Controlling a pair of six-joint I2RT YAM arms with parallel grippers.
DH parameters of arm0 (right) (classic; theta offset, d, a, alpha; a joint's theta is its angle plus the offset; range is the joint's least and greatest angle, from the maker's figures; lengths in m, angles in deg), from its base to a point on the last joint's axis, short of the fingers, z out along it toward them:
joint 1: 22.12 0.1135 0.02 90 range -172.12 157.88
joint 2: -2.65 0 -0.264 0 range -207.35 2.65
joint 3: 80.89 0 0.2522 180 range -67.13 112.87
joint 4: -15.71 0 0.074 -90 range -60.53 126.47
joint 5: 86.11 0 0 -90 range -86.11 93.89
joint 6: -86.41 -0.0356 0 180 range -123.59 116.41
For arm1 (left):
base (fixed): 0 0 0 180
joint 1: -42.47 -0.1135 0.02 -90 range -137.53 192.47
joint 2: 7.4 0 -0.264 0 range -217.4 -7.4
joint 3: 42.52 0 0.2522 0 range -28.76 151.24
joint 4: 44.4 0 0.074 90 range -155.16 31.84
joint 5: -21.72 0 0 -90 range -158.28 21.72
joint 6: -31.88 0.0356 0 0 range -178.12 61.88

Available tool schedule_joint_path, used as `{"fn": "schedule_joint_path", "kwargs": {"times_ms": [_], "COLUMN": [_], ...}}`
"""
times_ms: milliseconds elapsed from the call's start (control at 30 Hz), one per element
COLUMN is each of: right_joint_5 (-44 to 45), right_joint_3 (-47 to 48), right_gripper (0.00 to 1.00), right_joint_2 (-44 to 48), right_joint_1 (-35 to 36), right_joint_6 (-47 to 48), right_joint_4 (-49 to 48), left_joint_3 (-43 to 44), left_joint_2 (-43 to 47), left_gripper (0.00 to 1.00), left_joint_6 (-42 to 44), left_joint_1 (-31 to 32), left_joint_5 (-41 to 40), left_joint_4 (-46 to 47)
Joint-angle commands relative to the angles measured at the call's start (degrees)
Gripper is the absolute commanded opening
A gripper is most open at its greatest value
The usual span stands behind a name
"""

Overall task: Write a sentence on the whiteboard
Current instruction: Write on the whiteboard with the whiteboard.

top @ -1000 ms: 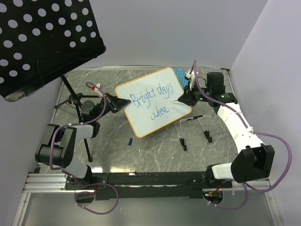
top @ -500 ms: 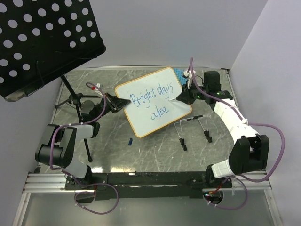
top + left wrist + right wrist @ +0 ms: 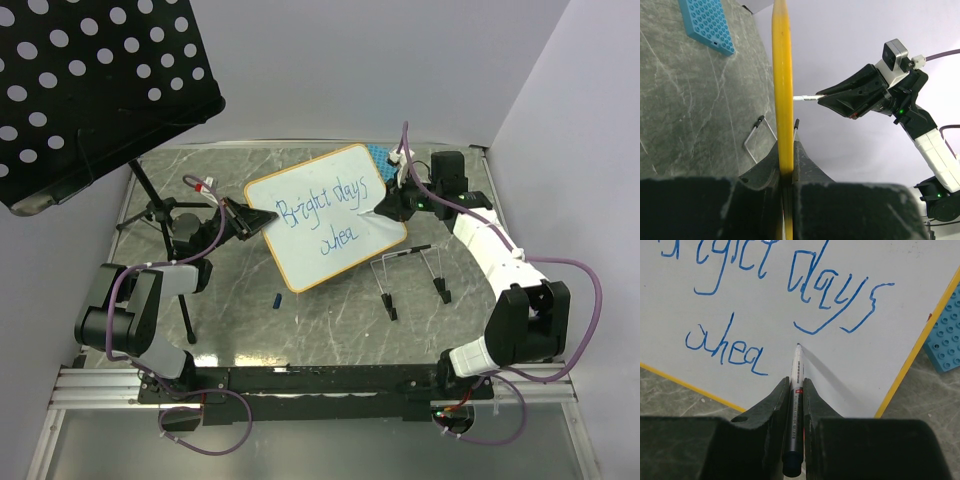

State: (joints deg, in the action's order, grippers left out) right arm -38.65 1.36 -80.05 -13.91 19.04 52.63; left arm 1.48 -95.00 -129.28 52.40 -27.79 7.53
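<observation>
Our left gripper (image 3: 788,155) pinches the edge of the shiny white whiteboard with a yellow rim (image 3: 300,255) and holds it tilted above the grey stone table (image 3: 320,335). Our right gripper (image 3: 796,383) squeezes a thin silver marker (image 3: 798,360). Its tip meets the board beside "ahea", the last bit of the blue handwritten sentence (image 3: 328,215).

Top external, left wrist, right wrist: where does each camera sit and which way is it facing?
Top external: above and behind the bases, looking down at the table; both arms show, left gripper and right gripper at the whiteboard.
Left wrist: looks along the whiteboard's yellow rim edge-on; own fingers clamp it.
Right wrist: faces the written side; own fingers hold the marker.
Shared: both wrist views catch the blue studded plate.
</observation>
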Motion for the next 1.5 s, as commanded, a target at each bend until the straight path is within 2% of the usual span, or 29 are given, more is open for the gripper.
{"fn": "schedule_joint_path", "kwargs": {"times_ms": [0, 700, 1467], "right_joint_5": [-0.43, -1.4, -1.05], "right_joint_3": [1.39, -6.96, -0.11], "right_gripper": [0.0, 0.0, 0.0], "right_joint_2": [-0.1, 7.29, 2.19], "right_joint_1": [-0.47, -0.39, 0.14], "right_joint_6": [1.71, 4.53, 0.04], "right_joint_4": [-0.22, 3.12, -0.04], "left_joint_3": [4.3, 4.39, 4.13], "left_joint_2": [2.6, 1.55, 1.63], "left_gripper": [0.01, 0.01, 0.01], "left_joint_6": [-3.11, -3.11, -3.2], "left_joint_1": [-0.18, -0.27, -0.27], "left_joint_5": [0.12, 0.03, 0.2], "left_joint_4": [24.48, 24.75, 25.01]}}
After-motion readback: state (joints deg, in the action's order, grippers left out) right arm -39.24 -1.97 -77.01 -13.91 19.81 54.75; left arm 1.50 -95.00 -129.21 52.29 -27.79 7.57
